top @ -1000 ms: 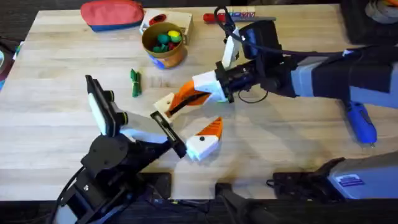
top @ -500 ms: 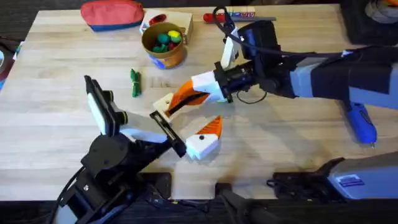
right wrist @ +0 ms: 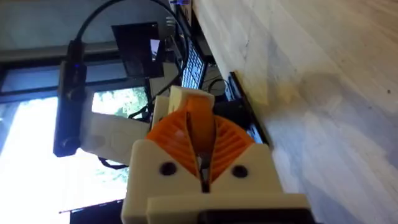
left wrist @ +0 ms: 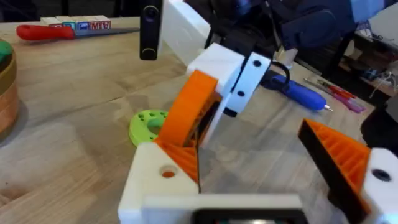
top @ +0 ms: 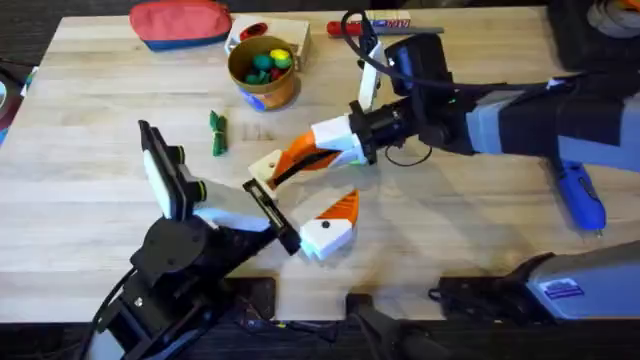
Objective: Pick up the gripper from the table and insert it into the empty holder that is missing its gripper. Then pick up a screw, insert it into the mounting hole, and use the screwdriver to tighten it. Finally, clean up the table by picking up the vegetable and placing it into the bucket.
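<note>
Orange plastic gripper [left wrist: 186, 130] is pinched between the pressed-together pads of the right pincer [top: 305, 155], well above the worktop [top: 450, 230] near centre, its low end touching the white holder [left wrist: 152, 180]. Holder is one finger of the left pincer [top: 295, 200], which is spread w/ nothing in it. Wedge looks light, stiff & a bit slick, so prob. best held by the flat sides, well back from the tip. Long axis slants from the right pincer down to the holder, broad end leading.
</note>
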`<state>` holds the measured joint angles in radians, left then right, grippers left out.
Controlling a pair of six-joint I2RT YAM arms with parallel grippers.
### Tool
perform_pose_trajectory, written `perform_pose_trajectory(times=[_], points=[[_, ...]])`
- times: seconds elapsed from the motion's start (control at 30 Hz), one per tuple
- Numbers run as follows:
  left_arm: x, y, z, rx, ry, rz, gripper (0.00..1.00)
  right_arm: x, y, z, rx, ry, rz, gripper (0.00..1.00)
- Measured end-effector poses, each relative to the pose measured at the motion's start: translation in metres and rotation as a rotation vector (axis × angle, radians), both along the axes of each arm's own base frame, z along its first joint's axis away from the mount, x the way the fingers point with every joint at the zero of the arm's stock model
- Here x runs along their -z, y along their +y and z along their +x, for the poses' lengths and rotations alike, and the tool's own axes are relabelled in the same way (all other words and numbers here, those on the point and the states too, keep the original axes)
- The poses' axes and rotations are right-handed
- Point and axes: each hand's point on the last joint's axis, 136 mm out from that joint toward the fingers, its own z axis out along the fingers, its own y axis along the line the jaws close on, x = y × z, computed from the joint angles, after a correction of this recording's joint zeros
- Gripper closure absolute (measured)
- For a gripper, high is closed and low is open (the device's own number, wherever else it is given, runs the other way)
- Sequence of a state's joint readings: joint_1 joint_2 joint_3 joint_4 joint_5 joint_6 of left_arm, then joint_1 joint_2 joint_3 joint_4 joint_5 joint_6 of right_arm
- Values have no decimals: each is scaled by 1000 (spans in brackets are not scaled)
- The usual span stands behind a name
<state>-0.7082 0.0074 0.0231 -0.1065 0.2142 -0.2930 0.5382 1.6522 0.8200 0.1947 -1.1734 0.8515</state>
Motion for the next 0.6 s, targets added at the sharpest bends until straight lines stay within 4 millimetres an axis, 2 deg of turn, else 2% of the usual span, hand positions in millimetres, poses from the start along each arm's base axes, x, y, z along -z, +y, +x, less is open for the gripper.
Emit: perform_pose_trajectory(times=[0.2,0.23,0.27,0.5,0.6], points=[[-1,-3,-3,23,-9,3,13,-4,-4,-4,-35,3,35,853],[-1,-4,-6,40,-17,5,13,-7,-4,-7,-53,5,49,780],[-1,-5,-7,46,-19,7,13,-8,-4,-8,-62,6,55,757],[-2,-7,-10,67,-22,7,13,-12,-4,-15,-98,13,80,630],[-2,-7,-10,69,-23,8,14,-13,-4,-16,-103,15,85,524]])
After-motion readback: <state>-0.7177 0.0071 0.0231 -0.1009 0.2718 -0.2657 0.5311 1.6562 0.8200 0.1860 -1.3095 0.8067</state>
